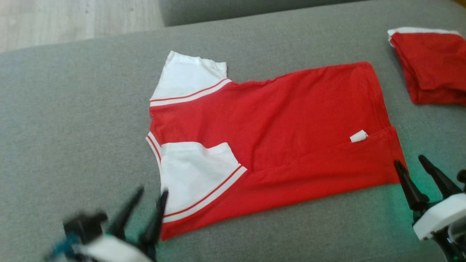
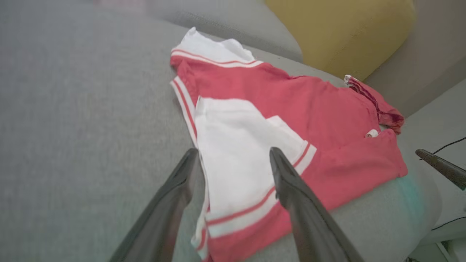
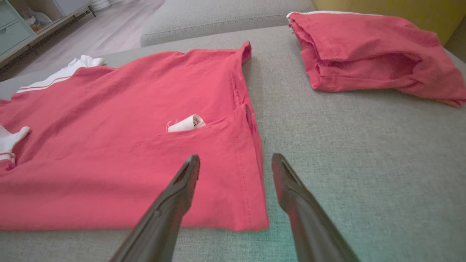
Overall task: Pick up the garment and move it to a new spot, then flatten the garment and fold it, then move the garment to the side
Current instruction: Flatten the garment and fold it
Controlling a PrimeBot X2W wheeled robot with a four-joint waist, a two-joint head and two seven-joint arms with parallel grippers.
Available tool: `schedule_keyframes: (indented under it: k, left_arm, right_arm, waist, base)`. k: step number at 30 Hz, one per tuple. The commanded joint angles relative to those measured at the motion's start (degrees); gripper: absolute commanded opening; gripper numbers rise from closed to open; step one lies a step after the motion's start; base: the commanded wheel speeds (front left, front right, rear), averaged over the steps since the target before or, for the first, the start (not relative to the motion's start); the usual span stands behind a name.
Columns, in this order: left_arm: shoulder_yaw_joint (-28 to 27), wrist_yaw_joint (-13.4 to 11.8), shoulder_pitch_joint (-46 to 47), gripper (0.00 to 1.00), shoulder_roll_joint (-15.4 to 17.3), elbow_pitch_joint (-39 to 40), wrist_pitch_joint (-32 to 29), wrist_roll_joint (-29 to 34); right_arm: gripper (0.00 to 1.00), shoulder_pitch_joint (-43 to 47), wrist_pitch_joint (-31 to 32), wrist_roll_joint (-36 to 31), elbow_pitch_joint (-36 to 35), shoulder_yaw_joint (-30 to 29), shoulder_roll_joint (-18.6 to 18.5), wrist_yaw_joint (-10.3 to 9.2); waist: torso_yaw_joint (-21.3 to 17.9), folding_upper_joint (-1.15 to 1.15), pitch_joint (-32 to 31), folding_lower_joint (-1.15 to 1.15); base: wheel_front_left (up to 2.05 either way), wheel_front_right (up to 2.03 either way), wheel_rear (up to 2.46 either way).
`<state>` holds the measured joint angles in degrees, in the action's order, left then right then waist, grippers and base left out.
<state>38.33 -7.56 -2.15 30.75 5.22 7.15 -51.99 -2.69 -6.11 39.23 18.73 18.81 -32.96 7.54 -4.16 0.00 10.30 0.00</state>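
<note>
The garment (image 1: 276, 131) is a red T-shirt with white, red-striped sleeves, lying flat on the grey sofa cushion (image 1: 72, 127) with its near long edge folded over. A small white label (image 1: 358, 136) peeks out by the hem. My left gripper (image 1: 153, 193) is open at the near white sleeve (image 2: 236, 153), its fingers straddling the sleeve's edge with nothing held. Over at the hem's near corner (image 3: 251, 203), my right gripper (image 1: 410, 163) is open as well and holds nothing.
A second red garment (image 1: 433, 65), folded, lies at the cushion's far right. A yellow cushion (image 2: 342, 32) stands behind it. Pale wooden floor (image 1: 72, 18) shows beyond the sofa's far edge. Bare grey cushion lies left of the shirt.
</note>
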Motion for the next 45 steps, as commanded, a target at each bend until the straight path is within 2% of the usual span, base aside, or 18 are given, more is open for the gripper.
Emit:
schedule_keyframes:
  k: [1, 5, 8, 12, 15, 17, 24, 31, 38, 39, 40, 42, 45]
  left_arm:
    - [-3.3, 1.1, 7.3, 1.00, 3.4, 2.9, -1.6, 0.9]
    - [-3.8, 5.0, 20.4, 1.00, 7.3, 4.4, -9.1, 3.4]
    - [-3.7, 8.2, 32.4, 1.00, 8.8, 2.0, -17.1, 4.3]
    - [-3.1, 10.8, 47.0, 1.00, 8.3, -5.1, -27.9, 4.0]
    - [-2.3, 11.6, 55.0, 1.00, 7.1, -11.1, -36.1, 2.0]
    - [-1.6, 12.0, 59.4, 1.00, 7.0, -14.3, -39.4, 2.7]
    - [0.3, 13.0, 65.8, 1.00, 7.8, -23.4, -45.6, 4.1]
    - [1.5, 12.1, 67.0, 1.00, 11.0, -30.6, -47.7, 6.8]
    - [1.3, 12.1, 66.4, 1.00, 11.5, -33.8, -48.0, 5.8]
    - [1.2, 12.2, 66.3, 0.95, 11.4, -34.0, -48.5, 5.1]
    - [1.1, 12.4, 66.2, 0.53, 11.2, -34.1, -49.0, 4.4]
    - [0.7, 12.5, 66.2, 0.02, 11.1, -33.9, -49.1, 3.7]
    - [0.3, 12.7, 66.4, 0.00, 10.9, -33.4, -48.5, 3.0]
  right_arm:
    - [1.00, 0.2, -0.8, -1.4, -2.8, -0.8, -1.1, -0.05]
    - [1.00, -0.8, 0.0, -3.5, -5.8, -2.2, 0.3, -0.05]
    - [1.00, -2.0, 0.5, -4.9, -7.9, -2.9, 1.0, -0.05]
    - [1.00, -4.4, 1.3, -6.3, -10.0, -2.1, 2.2, -0.05]
    - [1.00, -6.2, 1.6, -6.9, -10.4, -1.8, 3.3, -0.05]
    - [1.00, -7.2, 1.5, -7.2, -10.3, -1.4, 4.0, -0.05]
    - [1.00, -9.0, 0.3, -7.4, -8.7, -0.7, 6.1, -0.05]
    - [1.00, -9.7, -1.5, -7.1, -6.9, 0.5, 7.1, -0.05]
    - [1.00, -10.7, -2.7, -6.6, -5.6, 1.2, 7.2, -0.05]
    - [1.00, -10.8, -2.8, -6.6, -5.5, 1.2, 7.1, -0.05]
    - [1.00, -10.9, -2.9, -6.5, -5.4, 1.2, 7.0, -0.05]
    - [1.00, -11.1, -2.9, -6.2, -5.3, 1.1, 6.9, -0.05]
    - [1.00, -11.8, -2.7, -5.8, -5.2, 1.1, 6.5, -0.05]
  waist:
    - [-0.8, 0.00, 1.6, 0.00]
    - [-2.0, 0.00, 4.9, 0.00]
    - [-3.1, 0.00, 7.8, 0.00]
    - [-5.6, 0.00, 11.9, 0.00]
    - [-7.5, 0.00, 14.4, 0.00]
    - [-8.7, 0.00, 15.6, 0.00]
    - [-12.0, 0.00, 17.7, 0.00]
    - [-14.6, 0.00, 19.1, 0.00]
    - [-15.5, 0.00, 20.0, 0.00]
    - [-15.5, 0.00, 20.1, 0.00]
    - [-15.5, 0.00, 20.2, 0.00]
    - [-15.5, 0.00, 20.3, 0.00]
    - [-15.2, 0.00, 20.6, 0.00]
  base:
    - [0.00, 0.00, 0.00]
    - [0.00, 0.00, 0.00]
    - [0.00, 0.00, 0.00]
    - [0.00, 0.00, 0.00]
    - [0.00, 0.00, 0.00]
    - [0.00, 0.00, 0.00]
    - [0.00, 0.00, 0.00]
    - [0.00, 0.00, 0.00]
    - [0.00, 0.00, 0.00]
    - [0.00, 0.00, 0.00]
    - [0.00, 0.00, 0.00]
    - [0.00, 0.00, 0.00]
    - [0.00, 0.00, 0.00]
